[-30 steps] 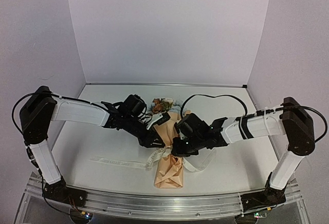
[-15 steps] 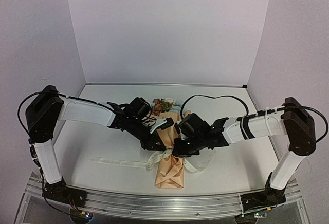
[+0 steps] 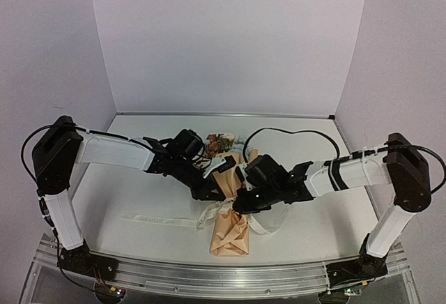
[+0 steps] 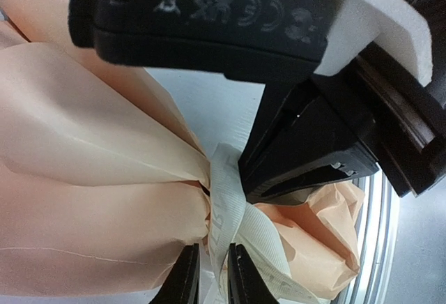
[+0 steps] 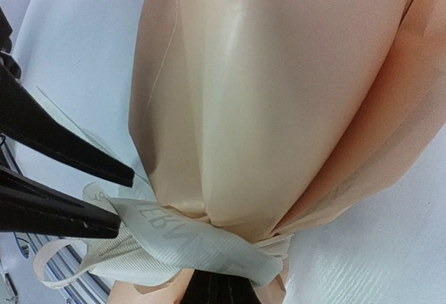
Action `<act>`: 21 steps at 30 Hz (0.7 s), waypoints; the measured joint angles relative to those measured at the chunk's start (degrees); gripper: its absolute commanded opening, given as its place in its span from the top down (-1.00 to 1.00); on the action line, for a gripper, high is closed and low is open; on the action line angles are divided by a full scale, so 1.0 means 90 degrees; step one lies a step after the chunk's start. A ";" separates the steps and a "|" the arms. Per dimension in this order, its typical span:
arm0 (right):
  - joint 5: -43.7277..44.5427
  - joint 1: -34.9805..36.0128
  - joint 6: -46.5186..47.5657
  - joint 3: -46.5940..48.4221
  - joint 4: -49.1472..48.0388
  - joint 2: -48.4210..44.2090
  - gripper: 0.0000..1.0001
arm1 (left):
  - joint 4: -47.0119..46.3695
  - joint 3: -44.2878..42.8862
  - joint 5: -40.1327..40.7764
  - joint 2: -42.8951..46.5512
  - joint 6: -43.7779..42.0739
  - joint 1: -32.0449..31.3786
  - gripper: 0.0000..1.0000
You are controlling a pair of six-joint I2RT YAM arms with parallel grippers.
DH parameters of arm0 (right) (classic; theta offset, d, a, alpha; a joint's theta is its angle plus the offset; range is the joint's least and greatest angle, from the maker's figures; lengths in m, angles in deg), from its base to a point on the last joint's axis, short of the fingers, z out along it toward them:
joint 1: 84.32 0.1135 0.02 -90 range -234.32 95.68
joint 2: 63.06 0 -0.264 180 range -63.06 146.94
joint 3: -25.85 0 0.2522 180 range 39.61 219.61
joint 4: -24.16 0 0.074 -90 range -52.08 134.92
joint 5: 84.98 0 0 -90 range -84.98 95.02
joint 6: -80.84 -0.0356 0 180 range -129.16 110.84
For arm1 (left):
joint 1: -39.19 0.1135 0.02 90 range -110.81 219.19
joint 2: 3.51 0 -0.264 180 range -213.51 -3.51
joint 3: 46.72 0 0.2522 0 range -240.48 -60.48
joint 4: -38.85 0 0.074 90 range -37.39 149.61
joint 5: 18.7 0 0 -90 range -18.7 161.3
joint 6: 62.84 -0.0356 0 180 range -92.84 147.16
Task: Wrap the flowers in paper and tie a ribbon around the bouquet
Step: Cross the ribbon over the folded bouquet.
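Note:
The bouquet lies mid-table: a tan paper point(image 3: 230, 231) cone with the flowers point(image 3: 221, 141) showing at its far end. The cream ribbon point(image 3: 157, 219) circles its narrow waist, tails trailing left and right. My left gripper point(image 3: 219, 194) sits at the waist; in the left wrist view the left gripper point(image 4: 212, 279) is partly open around a ribbon point(image 4: 223, 213) strand beside the paper point(image 4: 90, 137). My right gripper point(image 3: 240, 203) meets it from the right. The right gripper point(image 5: 216, 291) is shut, its tips under the lettered ribbon point(image 5: 181, 238) below the paper point(image 5: 265, 95).
A black cable point(image 3: 286, 132) arcs over the table behind the right arm. An aluminium rail point(image 3: 209, 276) runs along the near edge. Pale walls close in the left, back and right. The left gripper's black fingers point(image 5: 56, 147) reach in beside the cone.
The left gripper's jaws stand apart around the ribbon strand, and the left arm has edged in toward the bouquet's waist. The right gripper has stayed shut in place.

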 measured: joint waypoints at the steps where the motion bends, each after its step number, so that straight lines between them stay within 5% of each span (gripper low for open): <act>1: -0.0007 0.0000 0.0029 -0.0024 -0.0057 -0.0003 1.00 | -0.0009 0.0000 0.0002 0.0023 0.0006 0.0000 0.71; 7: -0.0118 0.0000 0.0190 -0.0087 -0.0367 -0.0003 1.00 | -0.0046 0.0000 0.0029 0.0108 0.0016 0.0000 0.76; 12: -0.0173 0.0000 0.0259 -0.0089 -0.0526 -0.0003 1.00 | -0.0041 0.0000 0.0030 0.0112 0.0032 0.0000 0.45; 21: -0.0161 0.0000 0.0262 -0.0117 -0.0577 -0.0003 1.00 | -0.0034 0.0000 0.0049 0.0111 0.0101 0.0000 0.56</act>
